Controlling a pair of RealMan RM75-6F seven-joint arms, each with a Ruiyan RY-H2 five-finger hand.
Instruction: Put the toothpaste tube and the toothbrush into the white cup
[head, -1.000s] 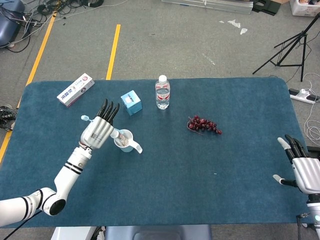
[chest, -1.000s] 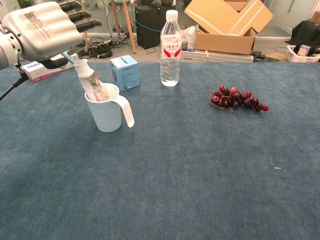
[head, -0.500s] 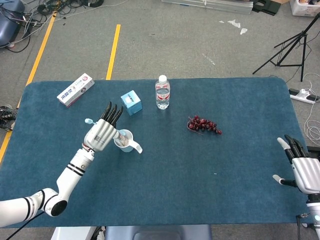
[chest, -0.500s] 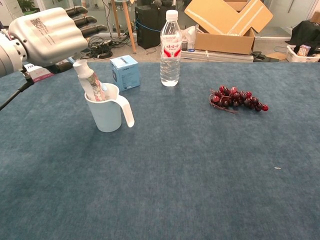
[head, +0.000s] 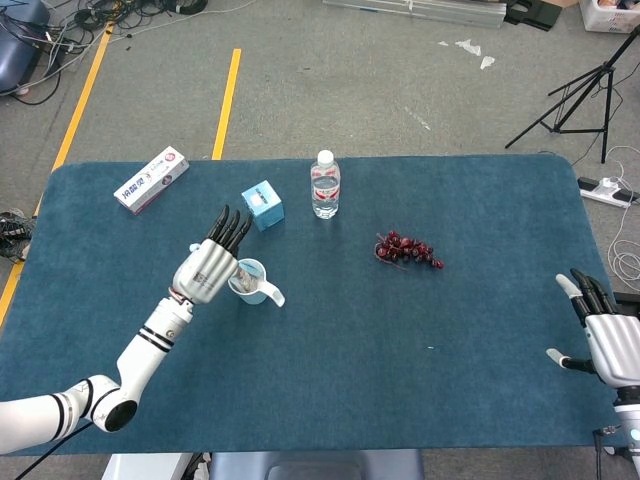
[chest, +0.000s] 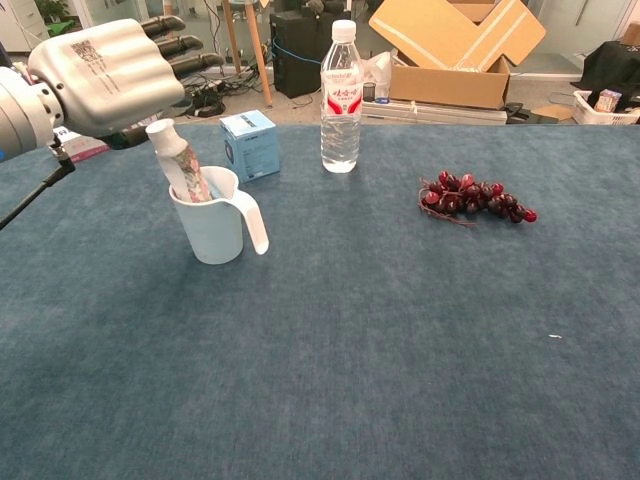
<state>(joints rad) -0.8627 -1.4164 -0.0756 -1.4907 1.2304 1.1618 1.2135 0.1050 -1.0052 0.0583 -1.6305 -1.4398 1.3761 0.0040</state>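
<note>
The white cup (head: 252, 291) (chest: 208, 228) stands left of the table's middle, its handle pointing to the front right. The toothpaste tube (chest: 178, 160) stands in it, cap up, leaning left. My left hand (head: 208, 268) (chest: 105, 70) hovers over the cup's left rim with its fingers stretched forward. The light-blue end of the toothbrush (head: 195, 247) pokes out to the left of that hand, apparently pinched under the palm; the brush's other end shows in the cup's mouth, beside the tube. My right hand (head: 605, 335) rests open at the table's right edge, holding nothing.
Behind the cup are a small blue box (head: 263, 205) (chest: 249, 145) and a water bottle (head: 325, 185) (chest: 341, 95). A bunch of red grapes (head: 407, 250) (chest: 475, 198) lies right of centre. A toothpaste carton (head: 152, 179) lies at the far left.
My left hand has drifted right and a little nearer, closing on the cup, and the toothbrush end has come along with it. The right hand has stayed still.
</note>
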